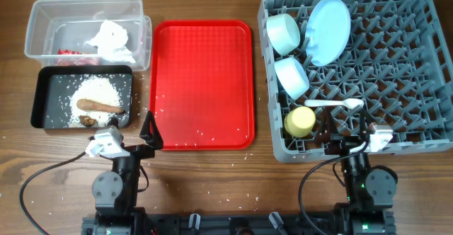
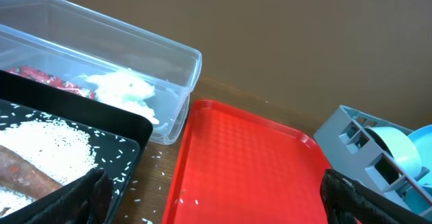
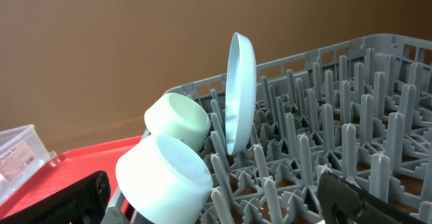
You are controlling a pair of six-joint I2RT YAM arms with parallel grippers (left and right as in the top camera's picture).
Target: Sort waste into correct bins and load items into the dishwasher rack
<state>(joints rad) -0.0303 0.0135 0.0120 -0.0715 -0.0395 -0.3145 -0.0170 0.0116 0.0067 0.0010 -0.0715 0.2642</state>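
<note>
The grey dishwasher rack (image 1: 396, 86) holds the pale blue plate (image 1: 329, 28) on edge, two pale bowls (image 1: 283, 32) (image 1: 291, 77), the yellow cup (image 1: 299, 122) and the white spoon (image 1: 333, 104). The clear tub (image 1: 42, 23) holds the white tissue (image 1: 112, 40) and red wrapper (image 1: 69, 52). The black tray (image 1: 42, 97) holds rice crumbs (image 1: 95, 90), the brown stick (image 1: 100, 106) and a small brown lump (image 1: 88, 120). My left gripper (image 1: 151, 132) is open and empty at the red tray's near left corner. My right gripper (image 1: 347, 137) is open and empty at the rack's near edge.
The flat red serving tray (image 1: 202, 83) lies between the bins and the rack, with a few rice grains on it and on the wood around it. In the right wrist view the plate (image 3: 239, 92) and bowls (image 3: 162, 173) stand close ahead among the pegs.
</note>
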